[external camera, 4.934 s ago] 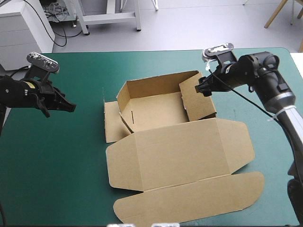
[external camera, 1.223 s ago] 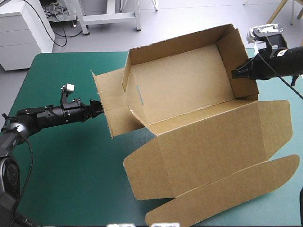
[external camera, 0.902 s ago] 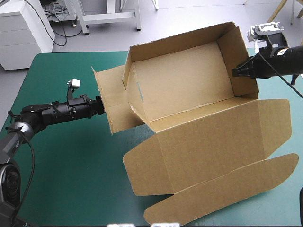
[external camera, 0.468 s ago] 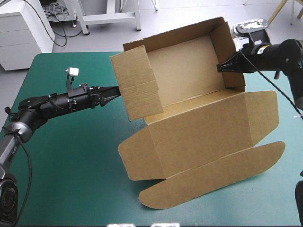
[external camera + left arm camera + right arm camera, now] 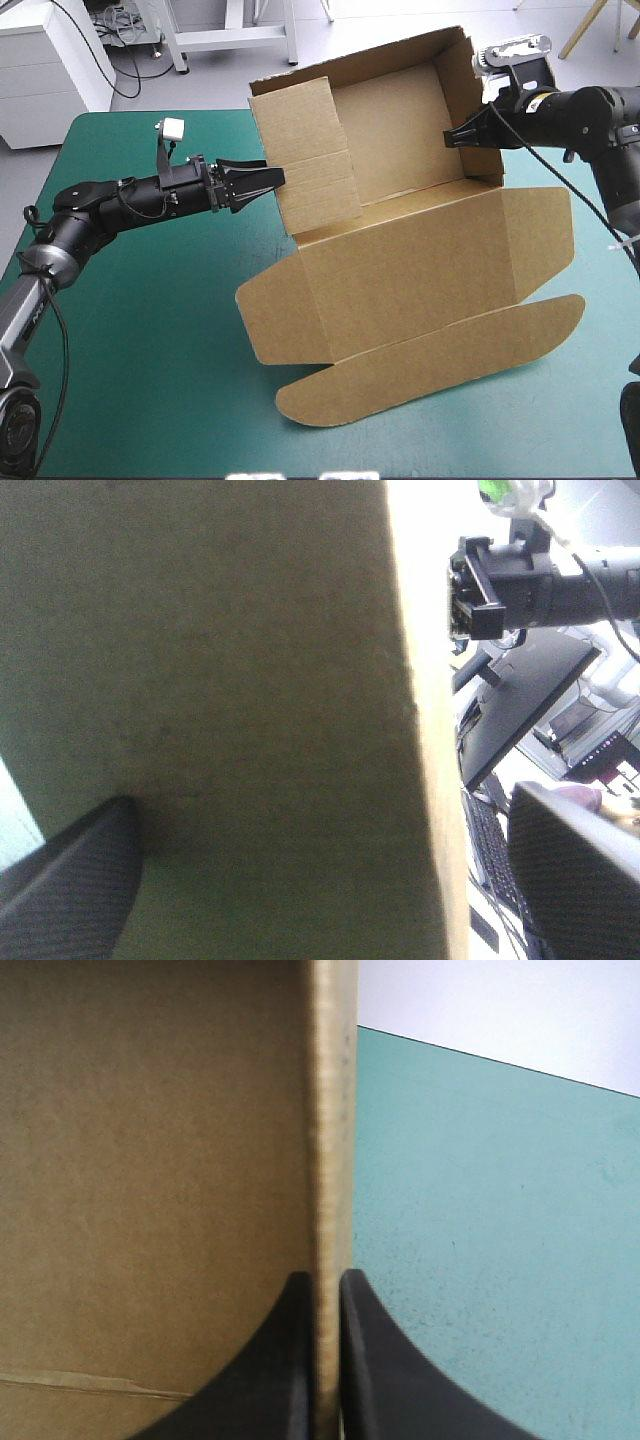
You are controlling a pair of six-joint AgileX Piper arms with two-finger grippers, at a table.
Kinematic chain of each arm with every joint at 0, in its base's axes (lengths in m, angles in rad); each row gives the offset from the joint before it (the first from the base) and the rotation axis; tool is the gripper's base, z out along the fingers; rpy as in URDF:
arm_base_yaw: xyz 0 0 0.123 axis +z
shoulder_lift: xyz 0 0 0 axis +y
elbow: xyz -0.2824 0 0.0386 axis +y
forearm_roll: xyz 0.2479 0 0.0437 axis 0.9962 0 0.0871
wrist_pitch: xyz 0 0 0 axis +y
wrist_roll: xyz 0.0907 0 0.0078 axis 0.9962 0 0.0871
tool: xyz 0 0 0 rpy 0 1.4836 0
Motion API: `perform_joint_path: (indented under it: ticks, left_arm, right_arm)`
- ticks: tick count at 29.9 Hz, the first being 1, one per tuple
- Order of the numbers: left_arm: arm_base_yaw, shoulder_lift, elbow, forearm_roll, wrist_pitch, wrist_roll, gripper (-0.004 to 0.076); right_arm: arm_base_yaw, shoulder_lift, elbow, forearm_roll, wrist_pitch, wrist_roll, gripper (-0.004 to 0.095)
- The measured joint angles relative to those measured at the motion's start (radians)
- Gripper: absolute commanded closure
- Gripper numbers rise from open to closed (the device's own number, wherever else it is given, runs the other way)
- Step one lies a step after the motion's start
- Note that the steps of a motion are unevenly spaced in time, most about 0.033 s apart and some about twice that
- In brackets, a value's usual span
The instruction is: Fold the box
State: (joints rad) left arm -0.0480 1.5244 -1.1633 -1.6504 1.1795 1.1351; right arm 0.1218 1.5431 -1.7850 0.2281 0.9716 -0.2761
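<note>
Left gripper (image 5: 265,183) is reaching in level from the table's left side. Its black fingers (image 5: 70,885) are standing apart: open, holding nothing. In the left wrist view, brown board is filling the space between and ahead of them, its free edge running nearer one finger. Cannot tell whether a finger is touching board or stopping just short. Judgement: it is lining up on the left end flap (image 5: 305,150), which is hanging across the tray's left end, to press or pinch it home.

Box (image 5: 400,270) is sitting mid-table, tipped up. The tray part is lifting off the teal-green cover (image 5: 140,350), its opening facing up and toward the robot. The lid (image 5: 420,370) is trailing toward the near edge, and its rounded tuck strip appears to be lying on the cover. The tilt looks purposeful: it is presenting the end flap to the left arm.

Right gripper (image 5: 455,138) is doing the holding. In the right wrist view its fingers are all but closed over the rim of the right wall (image 5: 470,95), which is sitting edge-on between them, clamped. Risk, as I read it: a hard push from the left could twist the board in that single pinch.
</note>
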Motion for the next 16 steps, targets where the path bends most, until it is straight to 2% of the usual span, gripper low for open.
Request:
perform_joint_path:
  ticks: [7, 11, 16]
  left_arm:
    - [-0.027, 0.0, -0.045, 0.069, -0.027, -0.059, 0.009]
    - [-0.074, 0.0, -0.114, 0.217, -0.139, -0.145, 0.0098]
    - [-0.161, 0.0, -0.259, 0.547, -0.329, -0.402, 0.0098]
  right_arm:
    - [0.0, 0.0, 0.0, -0.01, -0.019, 0.009, 0.0925]
    - [0.0, 0.0, 0.0, -0.028, -0.034, 0.024, 0.0923]
    - [0.001, 0.0, 0.0, -0.054, -0.07, 0.07, 0.0919]
